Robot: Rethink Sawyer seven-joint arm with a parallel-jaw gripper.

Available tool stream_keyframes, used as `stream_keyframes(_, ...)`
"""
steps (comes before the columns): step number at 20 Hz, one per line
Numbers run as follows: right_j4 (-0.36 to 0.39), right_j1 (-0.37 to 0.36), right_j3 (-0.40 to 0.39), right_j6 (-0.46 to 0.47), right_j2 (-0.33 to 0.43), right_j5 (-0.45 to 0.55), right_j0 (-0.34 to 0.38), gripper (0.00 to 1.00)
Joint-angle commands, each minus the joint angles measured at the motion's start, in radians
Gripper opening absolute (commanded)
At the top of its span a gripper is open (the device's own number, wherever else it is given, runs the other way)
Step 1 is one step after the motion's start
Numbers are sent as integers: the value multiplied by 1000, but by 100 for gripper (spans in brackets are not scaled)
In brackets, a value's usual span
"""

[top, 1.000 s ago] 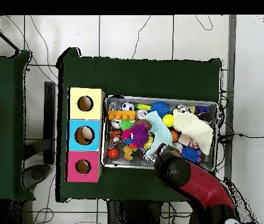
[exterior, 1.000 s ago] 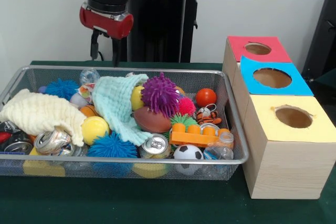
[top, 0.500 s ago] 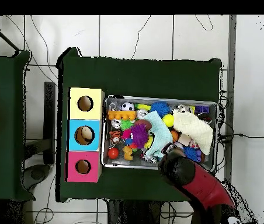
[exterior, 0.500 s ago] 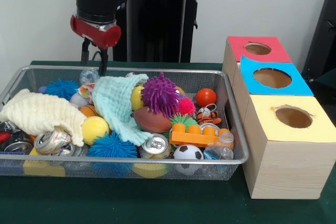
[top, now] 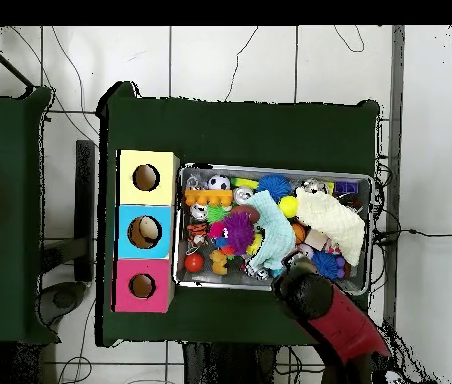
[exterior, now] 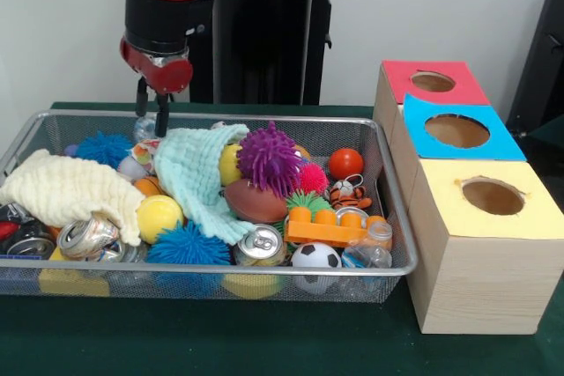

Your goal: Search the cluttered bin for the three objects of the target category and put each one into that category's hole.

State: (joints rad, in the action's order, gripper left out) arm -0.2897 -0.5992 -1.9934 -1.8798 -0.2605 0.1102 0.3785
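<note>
A wire bin (exterior: 398, 217) holds a jumble of toys, cloths and cans. My gripper (exterior: 151, 114) hangs over its far left part, open and holding nothing, its tips just above a clear plastic bottle (exterior: 150, 129) and beside the mint cloth (exterior: 198, 173). Around these lie a purple spiky ball (exterior: 269, 158), a brown football (exterior: 256, 202), an orange ball (exterior: 345, 163), a yellow ball (exterior: 160, 215), a soccer ball (exterior: 315, 257) and a drink can (exterior: 260, 244). In the overhead view the arm (top: 320, 305) covers the gripper at the bin's (top: 183, 225) lower edge.
Three wooden boxes stand beside the bin, with a red-topped hole (exterior: 432, 82), a blue-topped hole (exterior: 456, 131) and a yellow-topped hole (exterior: 493, 196). A cream cloth (exterior: 66, 191) drapes over a crushed can (exterior: 86, 237). An orange brick (exterior: 337, 226) and a blue spiky ball (exterior: 185, 244) lie near the front.
In the front view the gripper has moved left and come down, from above the bin's back rim to just over the clear bottle. The bin's contents have not shifted.
</note>
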Motion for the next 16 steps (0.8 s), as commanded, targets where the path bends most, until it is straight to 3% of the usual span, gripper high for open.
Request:
stream_keyframes(1,-122,51,-35,-314,-39,73,-20,100)
stream_keyframes(6,-174,86,-36,-348,-19,52,5,100)
stream_keyframes(12,-185,134,-47,-361,62,-34,70,100)
stream_keyframes(16,-216,136,-57,-390,57,-18,29,100)
